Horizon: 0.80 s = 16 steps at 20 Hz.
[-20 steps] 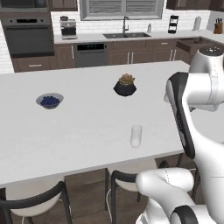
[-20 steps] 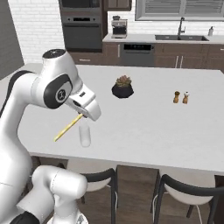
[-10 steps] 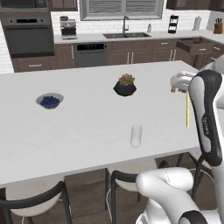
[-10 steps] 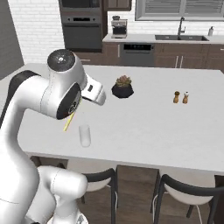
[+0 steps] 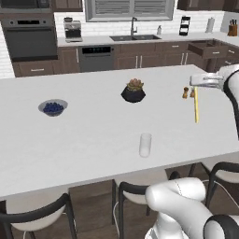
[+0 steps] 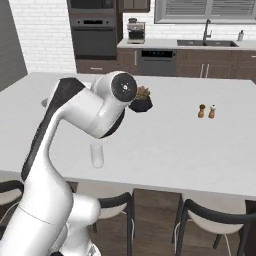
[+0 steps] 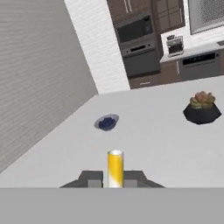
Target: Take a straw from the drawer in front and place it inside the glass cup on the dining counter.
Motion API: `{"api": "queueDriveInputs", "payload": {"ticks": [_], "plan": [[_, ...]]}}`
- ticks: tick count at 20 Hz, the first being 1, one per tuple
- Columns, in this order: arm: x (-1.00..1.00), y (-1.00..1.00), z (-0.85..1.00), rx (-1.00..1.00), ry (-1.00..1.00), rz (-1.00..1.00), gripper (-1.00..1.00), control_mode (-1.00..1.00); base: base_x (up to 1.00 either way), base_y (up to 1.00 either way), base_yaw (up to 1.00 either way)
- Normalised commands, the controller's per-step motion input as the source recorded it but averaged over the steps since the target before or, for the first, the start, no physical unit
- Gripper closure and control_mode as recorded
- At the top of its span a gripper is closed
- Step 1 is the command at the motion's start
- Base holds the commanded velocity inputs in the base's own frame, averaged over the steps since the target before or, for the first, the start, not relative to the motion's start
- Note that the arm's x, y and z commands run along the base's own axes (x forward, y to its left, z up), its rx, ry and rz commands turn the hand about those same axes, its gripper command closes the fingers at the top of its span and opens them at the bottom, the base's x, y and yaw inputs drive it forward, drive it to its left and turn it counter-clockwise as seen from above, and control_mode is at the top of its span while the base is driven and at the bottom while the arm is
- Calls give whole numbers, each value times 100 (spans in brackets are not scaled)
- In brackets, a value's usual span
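1. Three vessels stand on the dining counter point(image 5: 93, 135). Going left to right in the left base view, first comes a small bowl point(image 5: 52, 107) with a dark blue filling.
2. Next is a black faceted plant pot point(image 5: 133, 94) holding a low reddish-green plant.
3. Nearer the front edge stands the glass cup point(image 5: 145, 144), a clear, plain cylinder with no handle, upright, with nothing seen in it. In the right base view it point(image 6: 97, 155) shows clear of the white arm.
4. Two small shakers point(image 5: 188, 92), one brown and one paler, stand side by side further right on the counter.
5. At the far right the gripper point(image 5: 200, 82) is clamped together on the straw point(image 5: 196, 105), a thin, straight, pale yellow stick that hangs nearly upright below the fingers, above the counter and well apart from the glass cup.
6. In the hand view the straw point(image 7: 115, 168) pokes up as a short yellow tube between the two dark finger tips point(image 7: 92, 178).
7. Counter top is broad, flat, matte white, with dark chairs point(image 5: 35, 219) tucked under its near edge.
8. Behind it run dark brown cabinets, a white worktop with a sink point(image 5: 134, 37), a built-in oven point(image 5: 30, 41) and white brick walls. The drawer point(image 5: 207, 48) at the right stands pulled open.
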Motion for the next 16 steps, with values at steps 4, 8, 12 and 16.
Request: {"api": "queueDriveInputs", "payload": {"ticks": [4,8,12,16], "plan": [[3,23,31,8,-32,37,100,-100,0,0,0],[-21,31,12,6,-35,36,100,-100,0,0,0],[-56,27,1,3,-42,38,100,-100,0,0,0],[-65,23,0,1,-41,34,100,-100,0,0,0]]}}
